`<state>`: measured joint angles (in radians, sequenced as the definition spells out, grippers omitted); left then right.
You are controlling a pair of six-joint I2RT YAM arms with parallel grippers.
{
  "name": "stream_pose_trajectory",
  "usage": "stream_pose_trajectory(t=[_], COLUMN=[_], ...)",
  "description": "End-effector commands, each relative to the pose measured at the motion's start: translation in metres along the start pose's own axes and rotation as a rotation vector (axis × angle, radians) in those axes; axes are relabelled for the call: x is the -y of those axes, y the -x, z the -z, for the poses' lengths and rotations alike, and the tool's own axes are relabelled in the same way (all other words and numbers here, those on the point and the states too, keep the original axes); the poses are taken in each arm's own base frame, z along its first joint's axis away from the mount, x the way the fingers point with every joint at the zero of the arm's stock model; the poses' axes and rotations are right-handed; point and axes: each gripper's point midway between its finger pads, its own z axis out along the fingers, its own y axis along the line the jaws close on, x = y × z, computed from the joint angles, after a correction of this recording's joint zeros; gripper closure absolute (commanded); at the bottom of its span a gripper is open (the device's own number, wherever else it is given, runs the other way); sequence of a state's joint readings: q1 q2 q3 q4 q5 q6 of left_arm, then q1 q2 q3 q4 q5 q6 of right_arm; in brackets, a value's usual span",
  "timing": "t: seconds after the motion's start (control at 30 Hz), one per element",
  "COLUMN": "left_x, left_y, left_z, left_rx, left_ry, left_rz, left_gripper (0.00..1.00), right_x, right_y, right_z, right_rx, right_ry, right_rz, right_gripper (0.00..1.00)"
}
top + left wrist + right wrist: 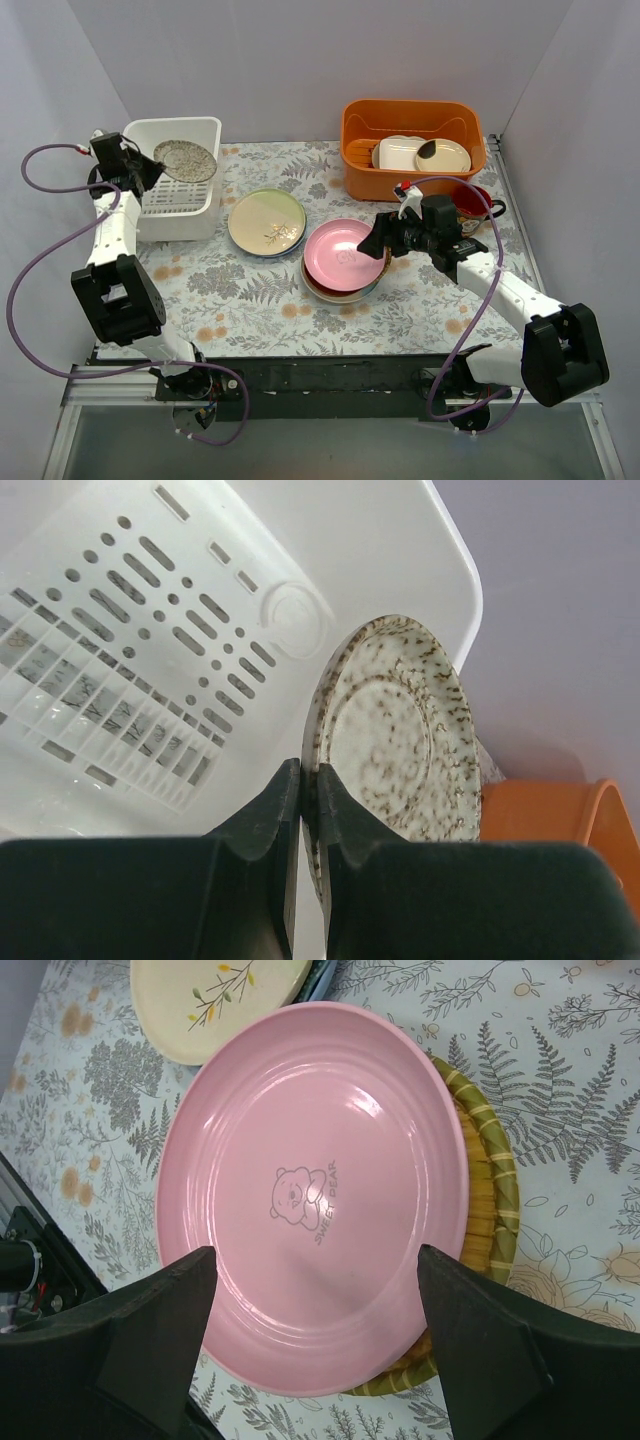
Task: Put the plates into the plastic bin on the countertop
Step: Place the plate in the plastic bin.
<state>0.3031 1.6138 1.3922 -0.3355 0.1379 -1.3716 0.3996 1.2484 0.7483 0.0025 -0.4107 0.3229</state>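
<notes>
Top view: left gripper (143, 170) holds the speckled silvery plate (185, 160) by its rim over the white plastic bin (180, 225) at the far-left corner of the countertop (250, 290); right gripper (383, 243) sits at the edge of the pink plate (340, 255) topping the middle stack. Left wrist: fingers pinched shut on the rim, plate tilted above the slotted floor; best to lower until its far edge touches, lay it flat, then release. Right wrist: jaws spread wide, empty, over the pink plate, with the yellow woven plate (490, 1190) beneath
</notes>
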Motion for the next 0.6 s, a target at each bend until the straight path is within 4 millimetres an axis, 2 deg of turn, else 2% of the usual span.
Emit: stream_pose_trajectory(t=[0.0, 0.17, 0.4, 0.57], left_x=[0.008, -0.004, -0.011, -0.019], left_y=[0.039, 0.045, 0.044, 0.043], left_z=[0.015, 0.015, 0.013, 0.004], left_rx=[0.112, 0.127, 0.130, 0.125], left_ry=[-0.033, -0.010, 0.004, 0.029], left_rz=[0.036, 0.048, 0.043, 0.038], left_gripper=[1.00, 1.00, 1.00, 1.00], right_x=[-0.015, -0.015, -0.013, -0.011], right_y=[0.023, 0.022, 0.020, 0.015], right_z=[0.000, 0.000, 0.000, -0.001], right_rx=[0.053, 0.051, 0.048, 0.039], right_ry=[0.062, 0.063, 0.056, 0.055], right_rz=[0.025, 0.024, 0.022, 0.017], right_gripper=[0.12, 0.12, 0.12, 0.12])
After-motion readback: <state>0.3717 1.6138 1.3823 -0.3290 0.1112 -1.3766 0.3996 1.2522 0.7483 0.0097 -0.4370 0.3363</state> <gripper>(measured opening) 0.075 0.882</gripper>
